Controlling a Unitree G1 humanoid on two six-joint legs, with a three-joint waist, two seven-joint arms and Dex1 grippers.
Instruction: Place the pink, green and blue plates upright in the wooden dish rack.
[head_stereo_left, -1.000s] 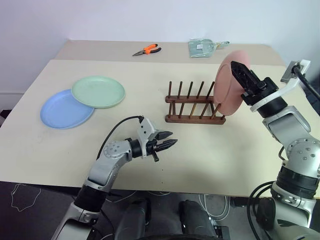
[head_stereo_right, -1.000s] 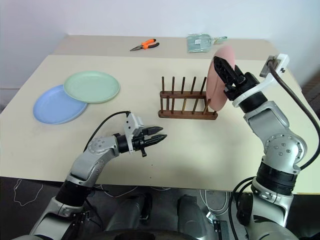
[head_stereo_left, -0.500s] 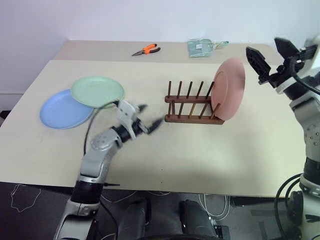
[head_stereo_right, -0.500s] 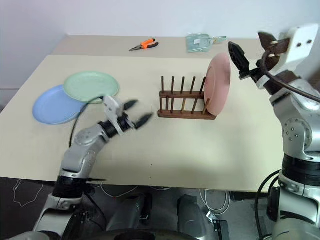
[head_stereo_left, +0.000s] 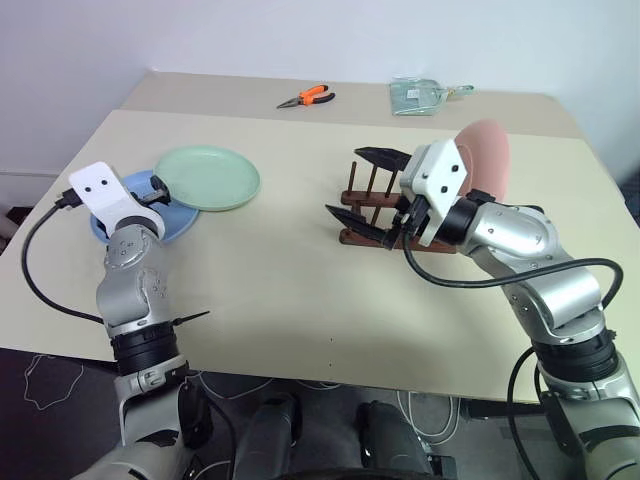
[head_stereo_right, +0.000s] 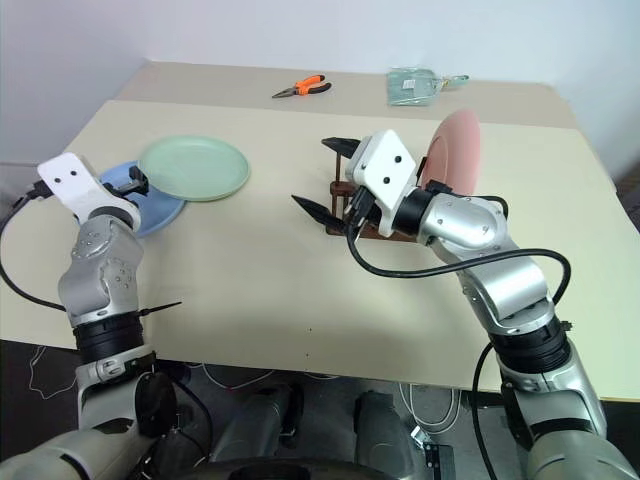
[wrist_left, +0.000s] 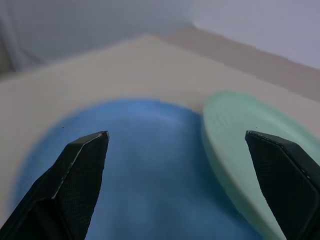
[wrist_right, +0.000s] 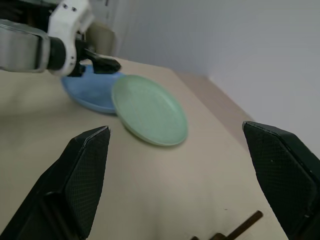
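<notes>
The pink plate stands upright at the right end of the wooden dish rack. My right gripper hovers open in front of the rack's left half, pointing left, with nothing between its fingers. At the table's left, the green plate lies with its edge over the blue plate. My left gripper is open, low over the blue plate, and the green plate lies just beside it. In the right wrist view the green plate and the left gripper lie ahead.
Orange-handled pliers and a small translucent teal dustpan lie at the back of the table. The beige table has bare room between the plates and the rack and along its front.
The left gripper swung left from the table's middle to the blue plate and opened wide. The right gripper left the pink plate standing in the rack and crossed left in front of it.
</notes>
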